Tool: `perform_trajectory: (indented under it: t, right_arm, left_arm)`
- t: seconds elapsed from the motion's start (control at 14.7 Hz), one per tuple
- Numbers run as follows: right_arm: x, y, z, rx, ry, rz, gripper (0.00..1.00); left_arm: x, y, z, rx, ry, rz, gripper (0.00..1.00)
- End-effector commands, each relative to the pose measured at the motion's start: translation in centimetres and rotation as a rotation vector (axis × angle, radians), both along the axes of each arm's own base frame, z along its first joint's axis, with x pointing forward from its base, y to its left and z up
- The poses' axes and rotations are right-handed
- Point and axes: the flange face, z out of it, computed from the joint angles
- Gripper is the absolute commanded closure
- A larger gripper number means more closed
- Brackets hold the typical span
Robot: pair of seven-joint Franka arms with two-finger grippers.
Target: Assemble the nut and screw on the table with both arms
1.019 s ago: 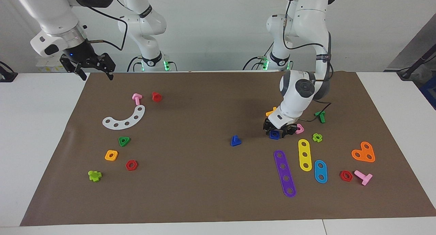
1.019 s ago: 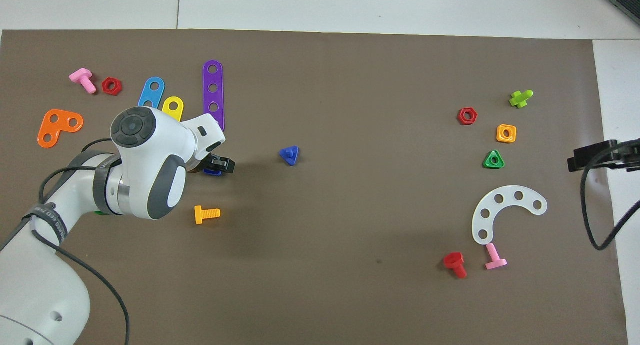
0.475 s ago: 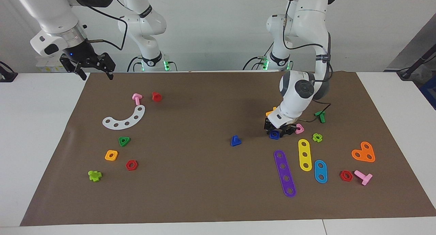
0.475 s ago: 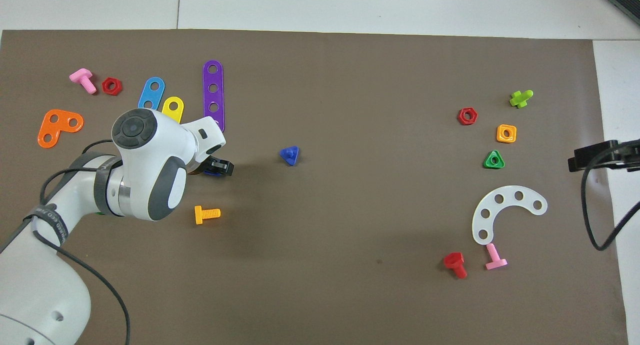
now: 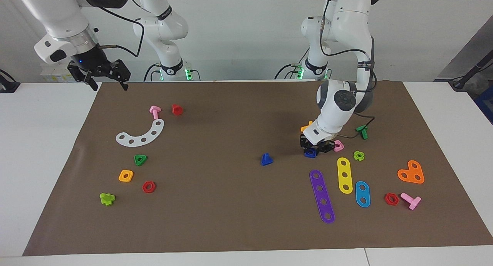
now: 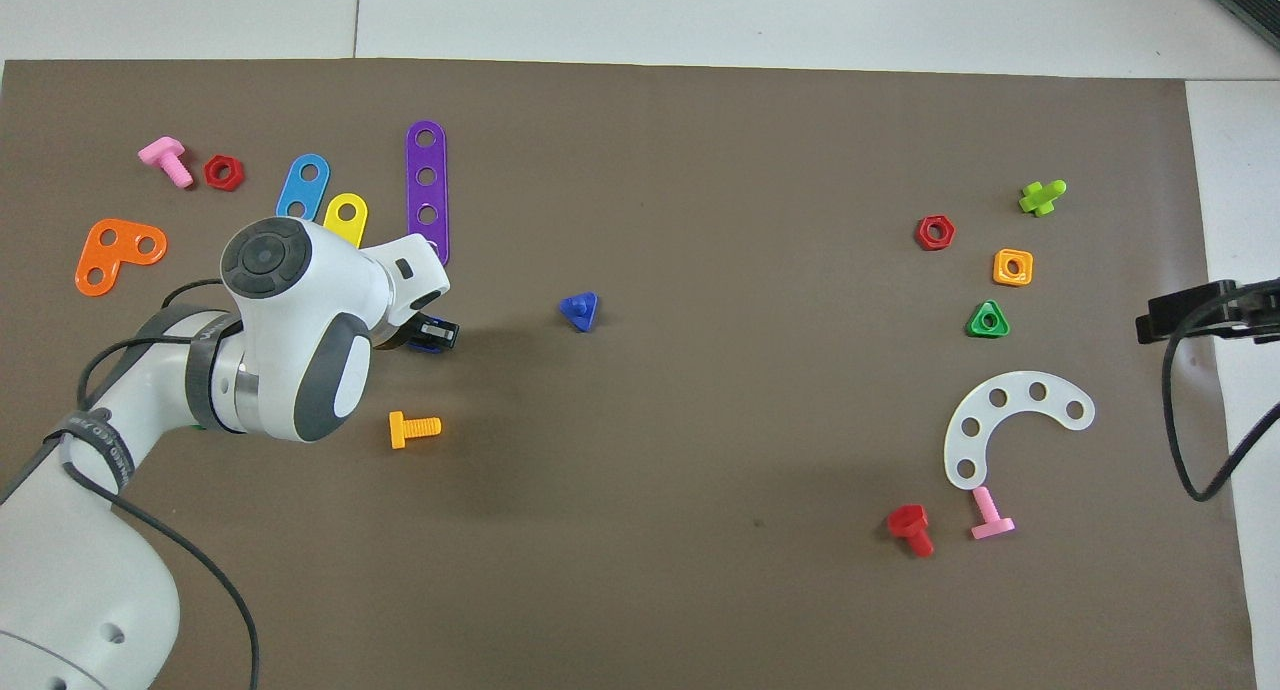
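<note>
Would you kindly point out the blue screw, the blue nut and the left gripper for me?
the screw (image 5: 266, 159), facing view, on its triangular head.
the nut (image 5: 310, 153), facing view, on its visible blue face between the fingers.
the left gripper (image 5: 315, 149), facing view, midway between its fingertips.

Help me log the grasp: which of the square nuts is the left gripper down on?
The dark-blue nut, between the left gripper fingers. The pink nut sits just beside it; the orange nut lies toward the right arm's end.
</note>
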Motion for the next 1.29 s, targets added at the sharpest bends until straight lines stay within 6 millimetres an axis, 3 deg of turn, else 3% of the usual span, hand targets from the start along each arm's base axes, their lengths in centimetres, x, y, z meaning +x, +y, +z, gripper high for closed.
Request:
perform_trajectory:
  t: [0.0, 0.2, 0.41, 0.82, 0.95, 1.22]
  right_arm:
    - [-0.8, 0.3, 0.1, -0.003, 0.007, -0.011, 0.0]
    - [-0.8, 0.2, 0.1, -0.003, 0.007, -0.013, 0.0]
    - [-0.8, 0.3, 0.1, -0.003, 0.007, -0.011, 0.0]
    - [-0.8, 0.3, 0.1, -0.003, 0.007, -0.011, 0.0]
    - [-0.8, 0.2, 0.1, -0.003, 0.007, -0.013, 0.0]
    - [-0.8, 0.2, 0.1, -0.003, 0.007, -0.013, 0.0]
  left_arm:
    - [-0.4, 0.2, 0.0, -0.003, 0.007, -0.009, 0.81]
    - [-0.2, 0.2, 0.2, -0.004, 0.001, -0.007, 1.0]
    - [0.2, 0.1, 0.6, -0.01, -0.011, 0.008, 1.0]
    - [2.4, -2.1, 3.4, -0.037, -0.027, 0.283, 1.0]
    - [2.3, -5.4, 4.2, -0.047, -0.026, 0.401, 1.0]
    - [3.2, -8.0, 7.0, -0.01, 0.04, 0.41, 1.0]
